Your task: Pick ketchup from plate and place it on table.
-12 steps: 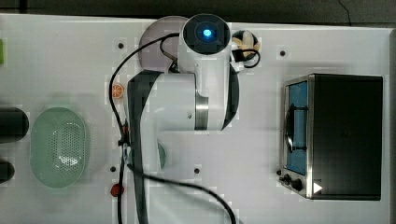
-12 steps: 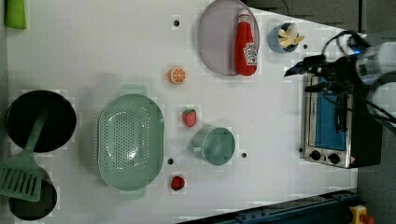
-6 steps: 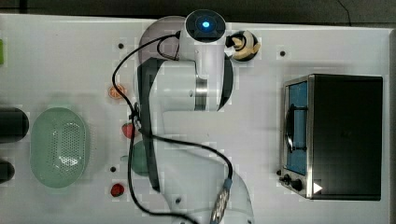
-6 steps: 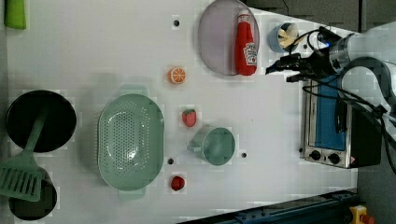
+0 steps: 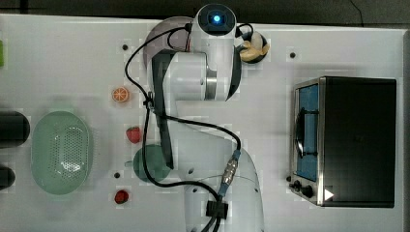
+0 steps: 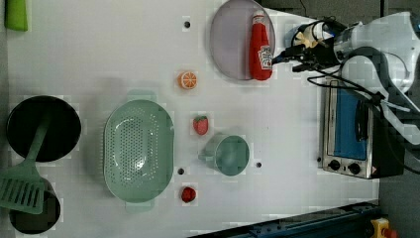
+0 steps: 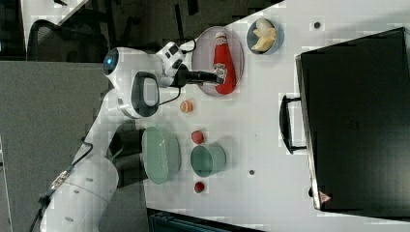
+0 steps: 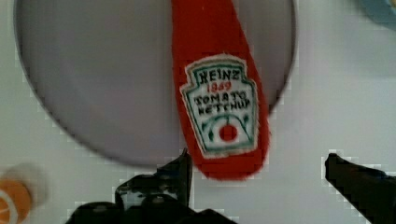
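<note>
A red ketchup [image 6: 259, 47] bottle lies flat on a pale lilac-grey plate [image 6: 230, 39] near one edge of a white tabletop [image 6: 124, 49]. The bottle rests along the plate's rim on the side nearest a small blue dish of banana [image 6: 311, 33], with its white cap toward the tabletop's edge. Its wide base reaches the plate's rim on the side facing an orange slice [image 6: 187, 80], and in the wrist view that base overhangs the rim.

The end effector [image 6: 293, 53] hangs over the base end of the ketchup, not touching it. Its two black fingers are spread wide with nothing between them. In the wrist view one finger [image 8: 175, 175] sits just beside the bottle's base, and the other [image 8: 357, 179] stands well apart from it, out over the bare tabletop.

The bottle's long axis runs from cap to base, pointing away from the end effector toward the tabletop's edge. The fingers open across that axis, so the label end lies roughly between them but off-centre, closer to one finger. A closing grasp would probably need the end effector lowered and shifted along the bottle toward its cap.
</note>
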You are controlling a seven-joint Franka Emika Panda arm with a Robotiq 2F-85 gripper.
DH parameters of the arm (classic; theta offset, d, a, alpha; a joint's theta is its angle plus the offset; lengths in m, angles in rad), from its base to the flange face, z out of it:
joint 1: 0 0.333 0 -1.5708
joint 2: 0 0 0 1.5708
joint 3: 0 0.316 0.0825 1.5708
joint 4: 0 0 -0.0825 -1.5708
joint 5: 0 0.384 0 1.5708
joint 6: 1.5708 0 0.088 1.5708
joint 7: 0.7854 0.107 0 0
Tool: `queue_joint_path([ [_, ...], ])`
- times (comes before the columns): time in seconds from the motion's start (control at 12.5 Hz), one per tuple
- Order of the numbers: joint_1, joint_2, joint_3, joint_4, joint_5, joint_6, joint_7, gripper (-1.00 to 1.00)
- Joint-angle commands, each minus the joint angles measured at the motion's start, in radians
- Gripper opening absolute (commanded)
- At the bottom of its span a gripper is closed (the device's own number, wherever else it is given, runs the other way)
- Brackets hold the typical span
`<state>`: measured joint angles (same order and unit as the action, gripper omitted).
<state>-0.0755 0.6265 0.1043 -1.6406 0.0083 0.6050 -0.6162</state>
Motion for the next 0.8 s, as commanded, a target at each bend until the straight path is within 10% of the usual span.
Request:
queue_joint_path([
  [0.08,0.023,0.068,0.008,0.054,0.0,0.068,-0.092,1.0],
  [0.8,0.038,0.212,-0.001,0.084,-0.039,0.294,-0.092,1.0],
])
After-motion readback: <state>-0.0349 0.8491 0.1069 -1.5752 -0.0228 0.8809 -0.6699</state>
